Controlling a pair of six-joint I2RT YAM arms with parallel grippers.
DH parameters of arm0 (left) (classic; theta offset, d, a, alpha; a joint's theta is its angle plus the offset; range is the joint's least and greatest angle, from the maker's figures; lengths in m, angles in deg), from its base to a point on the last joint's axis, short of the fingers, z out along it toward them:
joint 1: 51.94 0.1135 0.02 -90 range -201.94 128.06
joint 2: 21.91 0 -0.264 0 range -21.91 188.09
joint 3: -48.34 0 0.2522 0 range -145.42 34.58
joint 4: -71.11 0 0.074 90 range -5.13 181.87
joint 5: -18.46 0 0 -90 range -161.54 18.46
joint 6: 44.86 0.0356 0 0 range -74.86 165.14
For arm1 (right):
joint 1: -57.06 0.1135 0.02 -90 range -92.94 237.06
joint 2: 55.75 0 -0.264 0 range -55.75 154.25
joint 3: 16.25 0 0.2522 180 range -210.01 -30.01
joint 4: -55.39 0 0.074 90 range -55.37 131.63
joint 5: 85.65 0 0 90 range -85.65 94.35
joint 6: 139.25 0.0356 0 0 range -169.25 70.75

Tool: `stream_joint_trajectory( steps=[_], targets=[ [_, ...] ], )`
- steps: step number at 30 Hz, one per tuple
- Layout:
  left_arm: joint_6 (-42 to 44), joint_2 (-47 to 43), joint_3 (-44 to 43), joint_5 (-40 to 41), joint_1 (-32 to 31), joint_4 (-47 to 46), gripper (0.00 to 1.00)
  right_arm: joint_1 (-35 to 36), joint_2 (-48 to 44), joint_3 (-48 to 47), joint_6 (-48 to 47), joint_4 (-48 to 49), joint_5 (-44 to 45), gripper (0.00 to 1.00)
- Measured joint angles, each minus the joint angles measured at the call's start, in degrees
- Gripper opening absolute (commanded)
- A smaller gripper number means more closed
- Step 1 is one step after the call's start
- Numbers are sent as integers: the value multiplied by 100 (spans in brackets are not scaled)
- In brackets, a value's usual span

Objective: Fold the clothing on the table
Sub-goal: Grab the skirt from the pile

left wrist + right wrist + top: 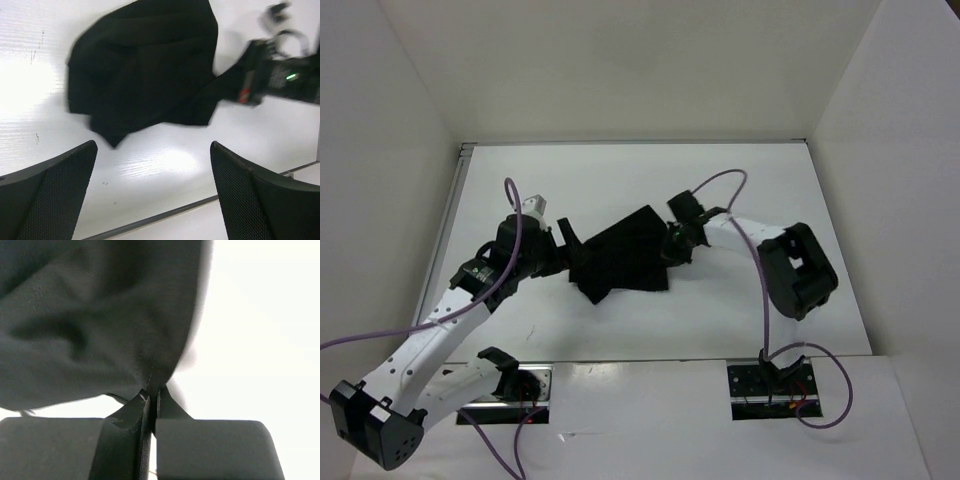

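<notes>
1. Right jaws are pressed together on a pinch of the right edge of the garment (620, 262); left jaws stand wide apart, holding nothing, just left of it.
2. That black garment lies crumpled in the middle of the counter (620, 180), between the two sets of jaws.
3. The step in hand looks like spreading it flat. Bring the left jaws onto the near-left corner and take the edge cleanly. Then draw both sides apart, low and evenly, so nothing bunches.

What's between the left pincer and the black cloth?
Only bare white table, seen in the left wrist view; the left pincer stands apart from the clothing.
</notes>
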Motion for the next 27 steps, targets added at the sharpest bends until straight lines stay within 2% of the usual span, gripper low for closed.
stream_joint_trajectory(
  steps=[3,4,5,8,12,20,27],
  targets=[
    [0,-46,0,26,0,0,100,-986,-557,48,-201,-409,319,0],
    [0,-44,0,28,0,-7,100,-1290,-691,28,-262,-459,409,3],
    [2,-33,0,28,0,-7,100,-1569,-785,-48,-345,-570,540,19],
    [2,13,0,22,0,-31,100,-2146,-774,-470,-592,-813,841,30],
    [7,179,0,-2,0,-61,100,-2159,-553,-1036,-859,-925,1003,55],
    [24,636,177,-372,0,-498,100,-887,-868,-1578,-968,-1399,1220,57],
    [50,868,197,-485,0,-610,100,-494,-1797,-358,-365,-1961,1663,57]
  ],
)
